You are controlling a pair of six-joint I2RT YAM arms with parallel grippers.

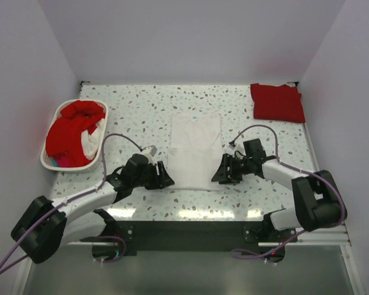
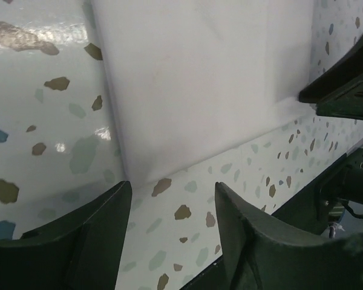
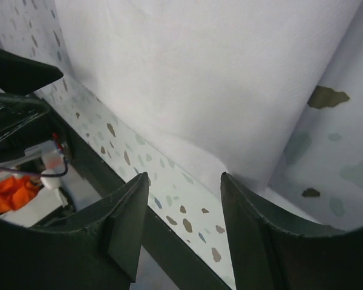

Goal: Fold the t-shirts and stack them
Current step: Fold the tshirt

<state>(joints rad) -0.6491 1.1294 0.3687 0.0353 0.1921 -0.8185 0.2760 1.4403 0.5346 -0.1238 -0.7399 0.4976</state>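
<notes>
The white t-shirt (image 1: 195,147) lies flat in the middle of the table (image 1: 141,104), folded into a tall rectangle with the neck end pointing away from the arms. Both grippers sit low at its near end. The left gripper (image 1: 165,175) is just off the near left corner and the right gripper (image 1: 219,172) just off the near right corner, and they face each other across the cloth.

On the left wrist camera the fingers (image 2: 91,235) stand apart with nothing between them; only speckled tabletop shows in the gap. The shirt's near edge runs on a slant just ahead of the tips, and its corner comes down right by the finger on the left of that view. It's hard to say whether that finger actually touches the cloth.

It's pretty much the same on the right wrist camera. The fingers (image 3: 254,229) are spread and the gap shows bare table. The shirt's corner sits just past the tips, a bit toward the finger on the right of that view. So neither gripper has hold of the shirt — it's lying loose on the table in front of both.

A red t-shirt (image 1: 277,102) lies folded at the far right corner of the table, well apart from the white one. The white basket (image 1: 49,161) at the left edge holds a heap of red shirts (image 1: 71,129) with a bit of white cloth poking out on the side nearer the middle.
</notes>
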